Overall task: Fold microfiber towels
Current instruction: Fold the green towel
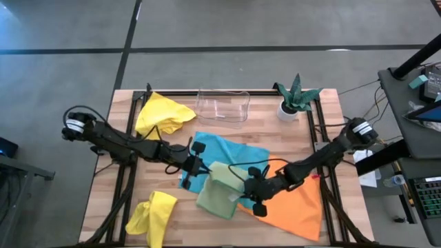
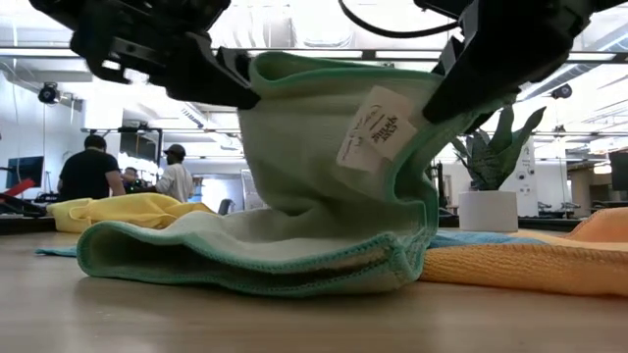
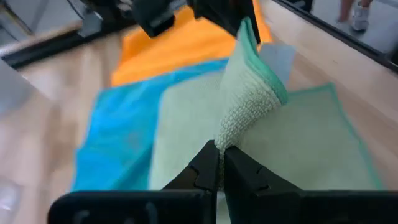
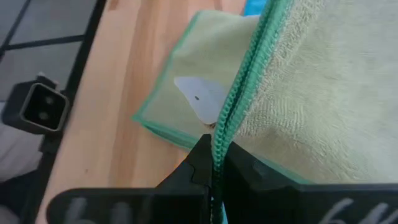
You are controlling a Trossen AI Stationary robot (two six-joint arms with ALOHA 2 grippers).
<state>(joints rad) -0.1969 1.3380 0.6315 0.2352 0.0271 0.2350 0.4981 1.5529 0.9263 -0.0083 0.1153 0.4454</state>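
Observation:
The sage green towel (image 1: 219, 194) lies in the middle of the table, partly on the turquoise towel (image 1: 231, 153) and the orange towel (image 1: 293, 204). Its upper edge is raised between my two grippers, and its lower part (image 2: 245, 257) rests doubled over on the table. My left gripper (image 1: 201, 167) is shut on the raised edge's left end, my right gripper (image 1: 246, 184) on its right end. One yellow towel (image 1: 164, 114) lies crumpled at the far left. Another yellow towel (image 1: 151, 215) lies at the near left. My left gripper pinches the green towel's raised corner (image 3: 229, 138) between its two fingers, coming from the table's left and slanting down. The cloth bunches at the fingertips; how many layers, I cannot tell. The corner is lifted, and the rest sags to the table. My right gripper pinches the stitched green hem (image 4: 225, 127) between its two fingers, near the white label (image 2: 378, 127). It comes from the table's right and slants down. That end is held up, and the towel below it curves down onto the table.
A clear plastic tray (image 1: 224, 108) stands at the far middle, with a small plant in a white pot (image 1: 295, 98) to its right. Bare wood shows along the near edge and the far left. People stand in the room beyond the table (image 2: 93, 172).

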